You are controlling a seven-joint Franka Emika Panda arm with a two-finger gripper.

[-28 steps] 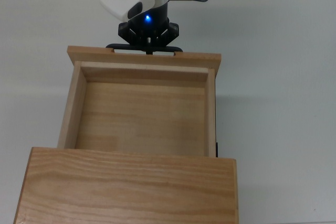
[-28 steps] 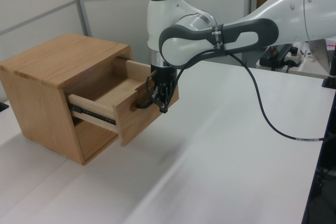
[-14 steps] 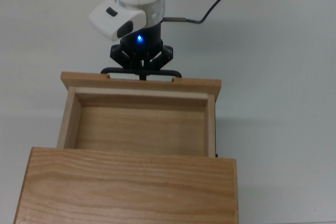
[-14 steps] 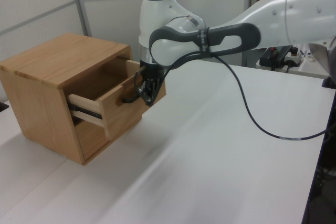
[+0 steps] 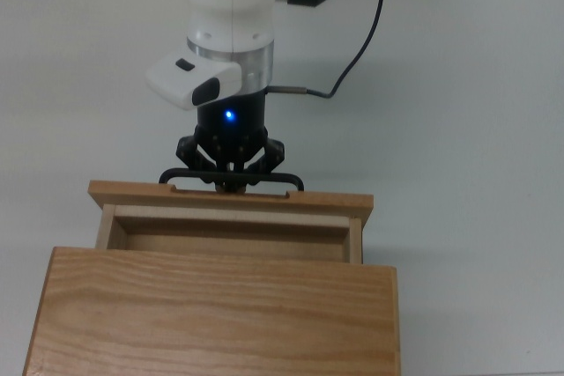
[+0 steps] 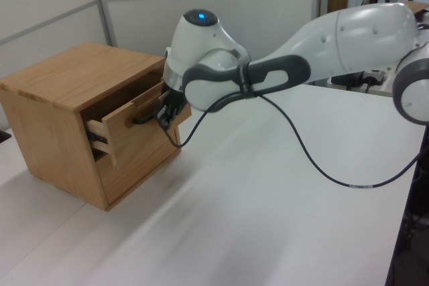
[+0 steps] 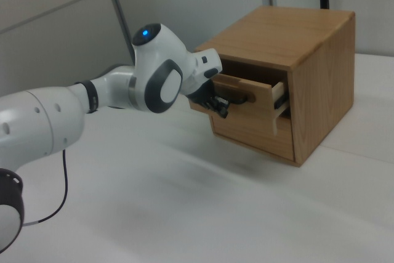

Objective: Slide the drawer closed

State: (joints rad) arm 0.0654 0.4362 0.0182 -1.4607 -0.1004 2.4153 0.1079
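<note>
On the counter (image 5: 467,129), a wooden cabinet (image 6: 60,98) stands with its upper drawer (image 5: 229,217) partly open; in the top view only a narrow strip of the drawer's interior shows ahead of the cabinet top. The drawer's front panel faces the arm, and its black handle (image 5: 231,179) lies along that panel.

The end effector (image 5: 231,184) is at the middle of the handle, pointing toward the cabinet. Its fingers appear shut together behind the bar, though the contact itself is partly hidden by the wrist in all three views.

Assessment: closing is well advanced, with a short travel left.

Risks noted:
- A push off the line of the slides could rack the drawer and jam it. The top view shows the front panel parallel to the cabinet edge, which suggests this is not happening now.
- Excess force at the end of travel could shove the whole cabinet across the counter, since nothing visible holds it down.
- If the fingers are not well seated behind the bar, the end effector may slip along or off it and strike the front panel.
- The cable (image 5: 352,50) trailing from the wrist hangs near the drawer front in the left view and could snag.
</note>
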